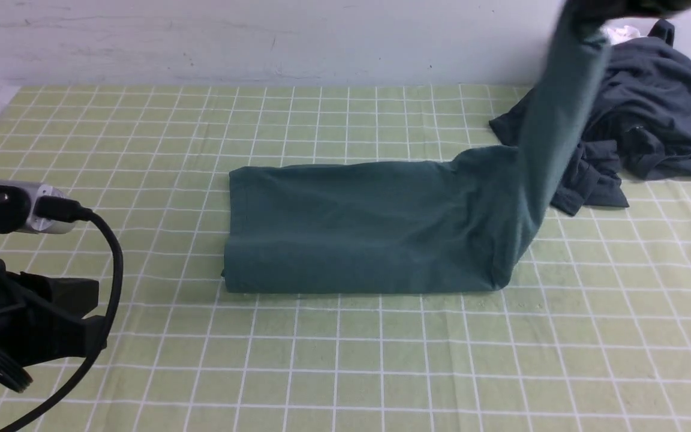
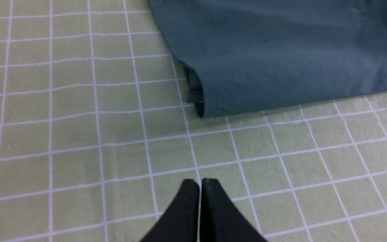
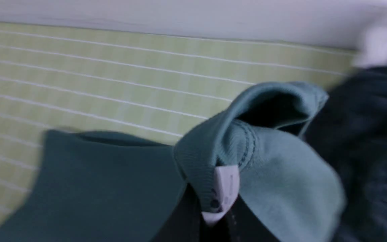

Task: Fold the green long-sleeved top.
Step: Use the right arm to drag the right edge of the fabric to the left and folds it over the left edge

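The frame is filled by one checked surface (image 1: 141,150). One green long-sleeved top (image 1: 357,228) is laid mid-frame, with its neck end pulled to the upper right. One dark grey garment (image 1: 663,108) is heaped behind that end, with one white cloth (image 1: 621,31) above it. Two tools are seen. The right tool (image 3: 215,228) is clenched on the top's neck, and the left tool (image 2: 199,188) is squeezed closed, with nothing in it.

- long-sleeved top (image 1: 357,228) lying at the middle of the worktop (image 1: 381,360), right end hanging raised at far right
- crumpled garment (image 1: 657,114) sitting behind-right, just beside it
- left gripper (image 2: 199,183) hovering near-left, apart from it
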Available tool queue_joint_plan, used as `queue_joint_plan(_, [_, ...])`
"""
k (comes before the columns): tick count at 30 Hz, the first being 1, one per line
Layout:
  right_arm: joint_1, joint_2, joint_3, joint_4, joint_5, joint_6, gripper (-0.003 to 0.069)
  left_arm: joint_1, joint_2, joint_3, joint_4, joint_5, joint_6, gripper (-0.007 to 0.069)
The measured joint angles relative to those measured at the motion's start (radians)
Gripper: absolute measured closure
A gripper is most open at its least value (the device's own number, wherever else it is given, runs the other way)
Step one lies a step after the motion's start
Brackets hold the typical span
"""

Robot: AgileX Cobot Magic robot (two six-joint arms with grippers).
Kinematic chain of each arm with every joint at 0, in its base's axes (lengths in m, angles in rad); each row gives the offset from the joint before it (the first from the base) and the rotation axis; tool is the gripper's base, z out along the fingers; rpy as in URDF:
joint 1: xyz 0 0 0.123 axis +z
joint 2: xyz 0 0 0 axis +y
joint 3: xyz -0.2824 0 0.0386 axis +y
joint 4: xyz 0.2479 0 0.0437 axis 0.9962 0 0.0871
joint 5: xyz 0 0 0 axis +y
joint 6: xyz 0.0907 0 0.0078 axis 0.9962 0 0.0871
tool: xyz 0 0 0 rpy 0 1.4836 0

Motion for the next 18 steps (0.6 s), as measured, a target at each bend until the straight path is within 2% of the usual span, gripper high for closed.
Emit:
queue_joint_plan(4, [0.232,0.124,0.000,0.186,-0.112,-0.096,0.0638,0.000,0.000,0.000,-0.001,0.000,0.000,0.0629])
queue_joint_plan(9, [0.383,0.317,0.000,0.335,-0.301,-0.175,0.0623,0.000,0.000,0.000,-0.001,0.000,0.004,0.0629])
queue_joint_plan(12, [0.411,0.403,0.001,0.388,-0.400,-0.235,0.0550,0.000,0.000,0.000,-0.001,0.000,0.016,0.0629])
queue_joint_plan(15, [0.410,0.430,0.002,0.459,-0.446,-0.282,0.0410,0.000,0.000,0.000,-0.001,0.000,0.034,0.0629])
queue_joint_plan(16, [0.410,0.430,0.002,0.462,-0.447,-0.286,0.0400,0.000,0.000,0.000,-0.001,0.000,0.035,0.0629])
queue_joint_plan(18, [0.408,0.416,0.002,0.497,-0.456,-0.341,0.0316,0.000,0.000,0.000,-0.001,0.000,0.041,0.0629])
